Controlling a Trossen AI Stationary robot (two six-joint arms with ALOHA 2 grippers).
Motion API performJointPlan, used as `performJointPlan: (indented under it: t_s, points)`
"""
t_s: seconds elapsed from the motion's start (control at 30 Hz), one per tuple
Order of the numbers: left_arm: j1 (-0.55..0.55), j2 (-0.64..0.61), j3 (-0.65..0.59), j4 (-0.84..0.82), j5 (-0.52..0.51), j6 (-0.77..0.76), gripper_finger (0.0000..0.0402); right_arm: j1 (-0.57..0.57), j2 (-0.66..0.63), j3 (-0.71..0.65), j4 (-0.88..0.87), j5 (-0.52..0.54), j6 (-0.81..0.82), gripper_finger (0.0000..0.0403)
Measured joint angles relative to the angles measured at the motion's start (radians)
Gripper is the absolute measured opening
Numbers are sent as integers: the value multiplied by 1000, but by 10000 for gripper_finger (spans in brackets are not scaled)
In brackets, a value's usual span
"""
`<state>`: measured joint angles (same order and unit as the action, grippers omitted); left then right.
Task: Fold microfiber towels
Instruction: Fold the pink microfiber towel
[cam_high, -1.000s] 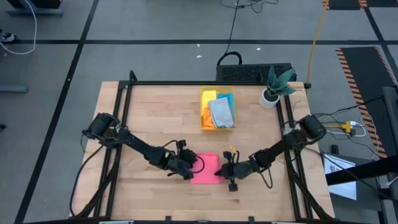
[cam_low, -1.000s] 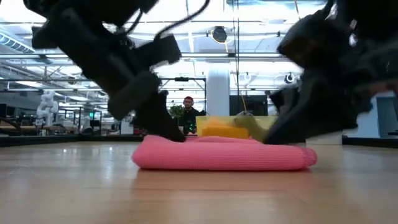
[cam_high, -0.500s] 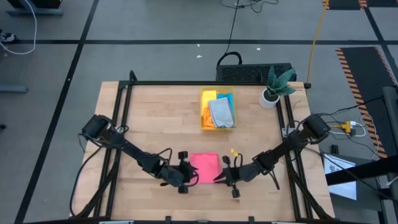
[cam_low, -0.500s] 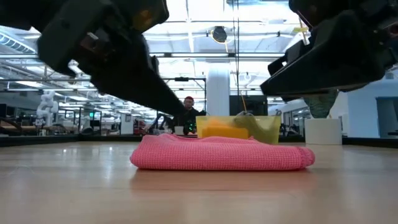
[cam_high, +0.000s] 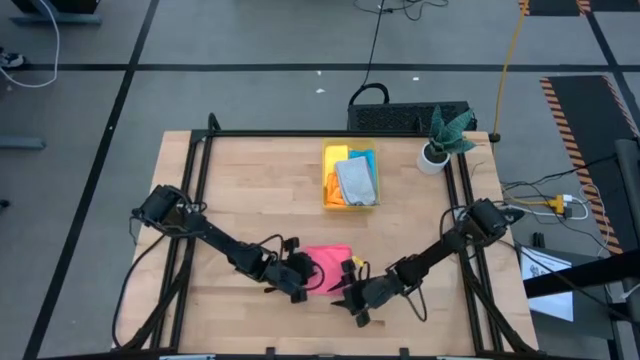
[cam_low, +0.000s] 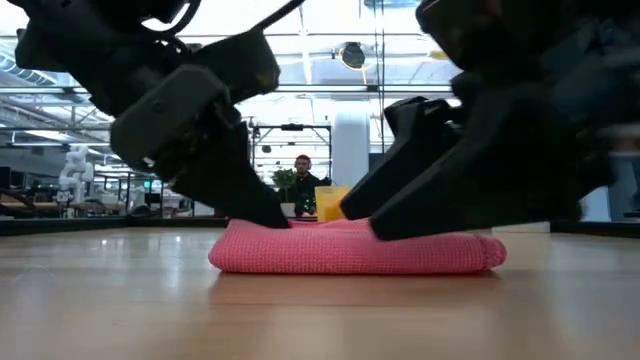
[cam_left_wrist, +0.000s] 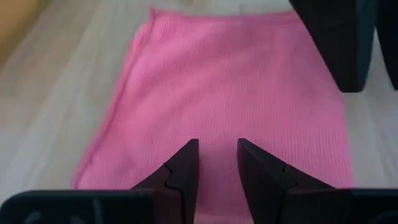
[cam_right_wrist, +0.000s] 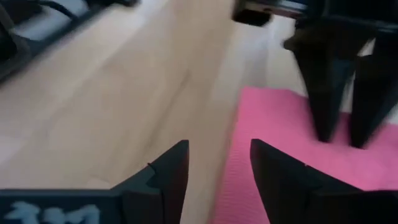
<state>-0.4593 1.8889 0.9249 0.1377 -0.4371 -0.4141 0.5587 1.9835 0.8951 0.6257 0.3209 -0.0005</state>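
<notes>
A pink microfiber towel lies folded and flat on the wooden table, near its front edge. My left gripper stands open at the towel's left side, slanting down onto it, and pink cloth shows in the gap between its fingers. My right gripper is open at the towel's near right corner, its fingers astride the towel's edge. Other towels, yellow, blue, grey and orange, lie in the yellow bin. My left gripper's two fingertips stand on the towel's upper face near its left edge, slanting down from the table's left with nothing pinched between them. The towel lies flat on the table. My right gripper hangs low over the towel's right part; I cannot tell whether it touches.
The yellow bin stands at the table's far middle. A potted plant stands at the far right corner. Black frame rails run along the table's left and right sides. Bare wood lies in front of and behind the towel.
Both grippers lifted off the towel half a second ago and have come back down to it. My right gripper has moved toward the near edge and a little to the left, to the towel's near right corner. The towel has stayed where it was.
</notes>
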Motion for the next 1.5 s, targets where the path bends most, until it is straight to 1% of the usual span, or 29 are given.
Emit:
performJointPlan:
  t_s: [0.07,0.17,0.27,0.33,0.5,0.63,0.73,0.87,0.93,1.03,1.13,1.3,1.43,1.5]
  points:
    - [2,0,0,-36,22,-41,113,0,12,26,-41,46,-18,165]
    - [2,0,0,-98,45,-93,113,-1,17,42,-79,71,-24,161]
    - [-4,0,1,-110,43,-112,113,-1,16,43,-94,67,-35,152]
    - [-6,0,1,-109,42,-112,113,0,16,43,-117,44,-59,145]
    - [-6,-19,0,-106,44,-113,113,-6,16,43,-138,42,-68,121]
    - [-10,-45,0,-83,44,-111,113,-14,16,43,-144,41,-83,94]
    - [-10,-49,0,-83,42,-96,113,-14,16,43,-166,41,-87,66]
    - [-3,-49,0,-112,-2,-86,113,-8,16,43,-174,42,-75,20]
    - [4,-49,-1,-125,-16,-85,113,-1,16,43,-174,42,-75,6]
    - [7,-49,-1,-107,-17,-56,113,10,5,43,-187,36,-64,10]
    - [4,-42,-1,-109,-8,-63,113,16,-30,43,-204,-17,-48,11]
    - [-13,-41,-1,-101,33,-65,113,25,-115,43,-226,-90,24,3]
    - [-29,-41,-1,-81,46,-53,113,15,-148,43,-258,-97,94,4]
    - [-35,-41,-1,-80,48,-51,113,3,-148,43,-280,-139,119,3]
